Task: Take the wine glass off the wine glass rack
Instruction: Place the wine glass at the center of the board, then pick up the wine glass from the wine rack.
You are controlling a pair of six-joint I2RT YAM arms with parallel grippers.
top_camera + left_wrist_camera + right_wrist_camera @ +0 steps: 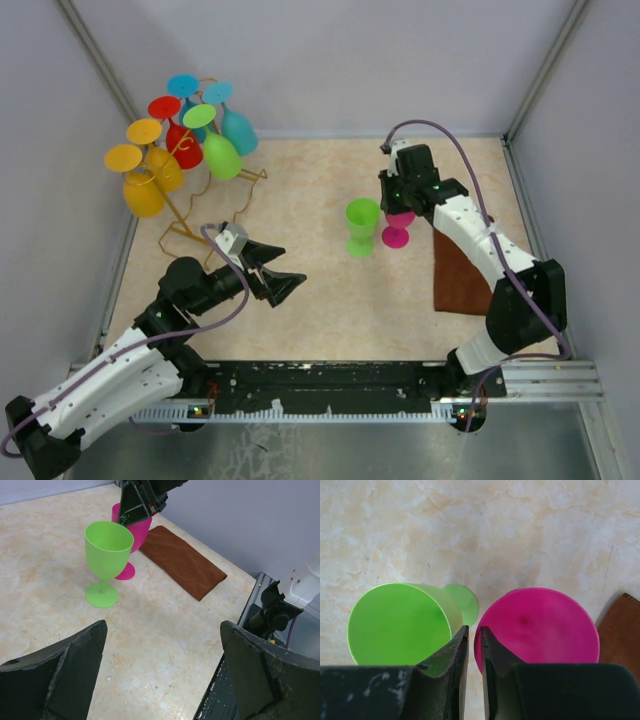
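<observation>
Top camera first: the wine glass rack (178, 208) stands in the upper left corner of the frame. Its golden wire is loaded with hanging glasses (145, 190) in yellow, red, blue, teal and green, feet uppermost.

Now centre right, and the magenta wine glass (398, 232) is off the rack, upright, foot down on the surface (320, 170). Just to its left in the frame a green wine glass (362, 225) stands upright too. The right wrist camera shows the two rims side by side, magenta (540, 625) and green (400, 625), very close together.

The right arm (480, 240) reaches in from the lower right, and the right jaws sit at the magenta rim. They are almost closed, one finger over the inside of the bowl, the other outside it on the green glass's side, with the wall in the narrow slot between. They look to be pinching that rim, though from this angle I can't swear both pads press on it.

A brown mat (458, 280) lies flat just right of the magenta glass, partly under the arm.

Lower left, the left arm (110, 370) angles toward the centre. The left jaws are spread wide and hold nothing, well apart from both glasses. Its wrist camera looks out between the two fingers (55, 680) at the green glass (107, 547), with the magenta one (140, 530) right behind it.
</observation>
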